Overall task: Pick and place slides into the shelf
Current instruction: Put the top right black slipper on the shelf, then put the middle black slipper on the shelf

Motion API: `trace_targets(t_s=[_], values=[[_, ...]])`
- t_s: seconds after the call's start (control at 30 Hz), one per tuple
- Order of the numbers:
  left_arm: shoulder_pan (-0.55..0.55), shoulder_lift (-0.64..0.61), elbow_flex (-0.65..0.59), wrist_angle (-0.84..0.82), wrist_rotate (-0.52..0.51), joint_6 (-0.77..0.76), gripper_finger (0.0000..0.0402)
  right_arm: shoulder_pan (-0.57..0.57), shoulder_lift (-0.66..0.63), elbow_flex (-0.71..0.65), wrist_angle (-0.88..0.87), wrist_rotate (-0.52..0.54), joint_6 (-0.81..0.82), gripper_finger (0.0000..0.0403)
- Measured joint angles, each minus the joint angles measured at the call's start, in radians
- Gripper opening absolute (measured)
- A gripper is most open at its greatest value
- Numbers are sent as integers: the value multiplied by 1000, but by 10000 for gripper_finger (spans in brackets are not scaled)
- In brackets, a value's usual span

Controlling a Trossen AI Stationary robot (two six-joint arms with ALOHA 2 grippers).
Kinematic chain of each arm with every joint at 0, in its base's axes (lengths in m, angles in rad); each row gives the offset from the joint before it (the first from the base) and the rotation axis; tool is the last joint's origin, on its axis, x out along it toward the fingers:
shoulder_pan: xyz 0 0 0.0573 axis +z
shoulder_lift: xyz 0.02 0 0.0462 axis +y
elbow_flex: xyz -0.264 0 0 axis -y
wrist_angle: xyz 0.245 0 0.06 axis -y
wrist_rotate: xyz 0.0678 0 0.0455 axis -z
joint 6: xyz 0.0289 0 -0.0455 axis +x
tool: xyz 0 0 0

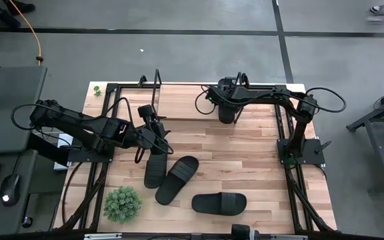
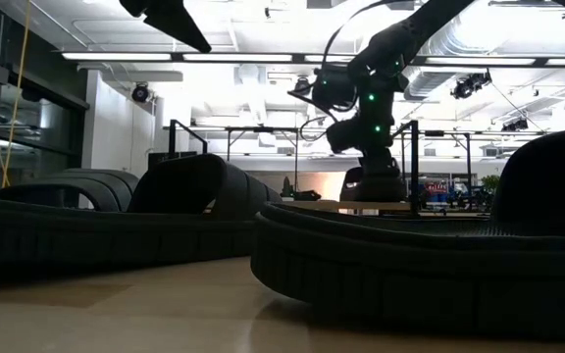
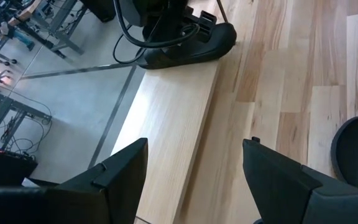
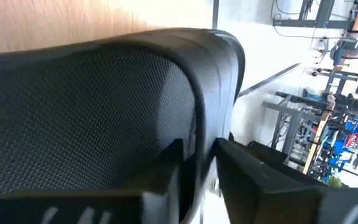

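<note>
Right pincer (image 1: 227,115) at the far edge of the counter (image 1: 245,157), over the shelf (image 1: 189,101). Its fingers (image 4: 166,168) straddle the wide strap of one black slide (image 4: 92,99), which rests on the shelf's light board at the board's right end; the jaws stand only narrowly apart, the strap edge between them, so the grip appears to be just loosening and whether it still bears on the strap cannot be told. The step in hand is judged to be the release of this slide. To do it well, the sole should lie flat on the board before the jaws part fully, and the pincer should then rise straight up, clear of the strap, so the slide is not dragged off the board's front edge or against the wire end frame.

Left pincer (image 1: 153,125) hangs near the left edge, just in front of the shelf, jaws wide and empty, above the toe end of the nearest slide (image 1: 157,170). Two more slides lie toward the near edge: one slanted at centre (image 1: 177,179), one lying crosswise (image 1: 219,203). A small green plant (image 1: 123,204) sits at the near left corner, to be avoided.
</note>
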Motion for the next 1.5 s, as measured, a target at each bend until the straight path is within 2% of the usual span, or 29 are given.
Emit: trace_targets(t_s=[0.17,0.37,0.6,0.83,1.13,1.5], values=[[0,0,0,0,0,0,246,0,0,0,-20,3,8,121],[0,0,0,0,0,0,246,8,0,0,-28,0,10,139],[0,0,0,0,0,0,246,36,-8,0,-43,13,16,140],[0,0,0,0,0,0,246,70,-84,0,-76,2,80,140],[0,0,0,1,0,0,246,148,-168,0,-129,-19,235,141],[0,0,0,-1,0,0,246,281,-176,1,-132,-22,419,140]])
